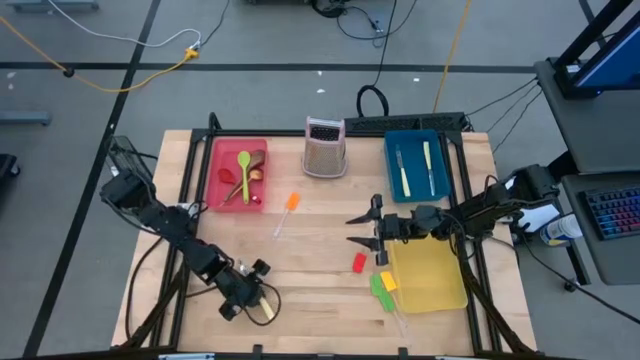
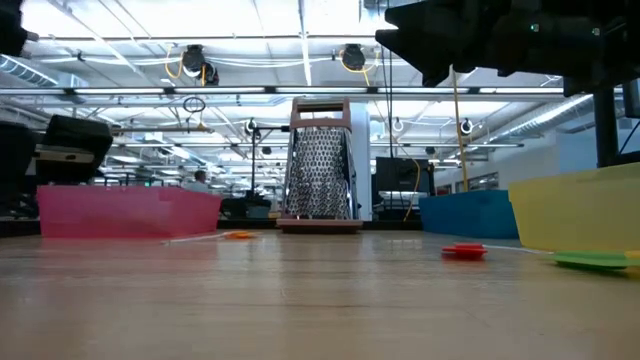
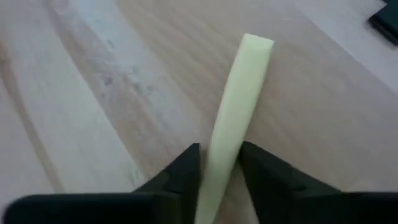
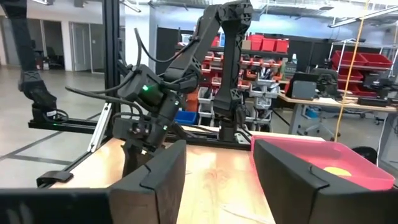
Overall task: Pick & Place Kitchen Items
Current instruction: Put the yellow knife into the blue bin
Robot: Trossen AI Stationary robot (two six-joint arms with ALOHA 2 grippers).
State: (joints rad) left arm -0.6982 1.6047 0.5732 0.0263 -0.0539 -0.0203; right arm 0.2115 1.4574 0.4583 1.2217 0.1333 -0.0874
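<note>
My left gripper [image 1: 243,297] is low over the table's near left part, shut on a cream knife handle [image 3: 233,118]. My right gripper [image 1: 358,229] hovers open at mid-table, fingers pointing toward the table's left, holding nothing. An orange-headed spatula [image 1: 290,205] lies flat at the centre. Red [image 1: 359,262], green [image 1: 381,292] and yellow [image 1: 388,281] spatula heads lie beside the yellow tray [image 1: 440,290]. The red tray [image 1: 218,160] holds green [image 1: 243,165], brown and red spoons. Two cream-handled knives [image 1: 415,168] lie in the blue tray [image 1: 440,140]. My left gripper pinches the cream knife handle [image 3: 219,163] between its two fingers [image 3: 186,171], which lie across the handle. The free end of the handle [image 3: 256,43] sticks out forward past the fingertips over the wood. The rest of the knife is hidden behind the gripper.
An upright metal box grater [image 1: 325,147] stands at the far middle between the red and blue trays. Bare wood lies between the two grippers [image 1: 310,260]. The table's edge frame and cables run along both sides. In the right wrist view the left arm [image 4: 149,102] shows ahead.
</note>
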